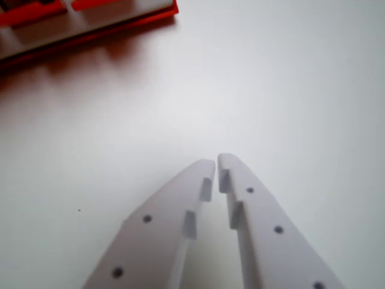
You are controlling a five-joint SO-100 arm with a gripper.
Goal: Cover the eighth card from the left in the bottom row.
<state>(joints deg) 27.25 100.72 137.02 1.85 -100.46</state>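
Note:
My gripper point(216, 162) fills the lower middle of the wrist view, its two white fingers meeting at the tips with only a hairline gap and nothing between them. It hangs over bare white tabletop point(271, 90). A red-edged board point(90, 21) with pale card-like fields lies blurred in the upper left corner, well away from the fingertips. Most of that board is cut off by the picture's edge, so no single card can be told apart.
The white surface spreads across the centre and the wrist view's right. A tiny dark speck point(79, 210) marks the table at left.

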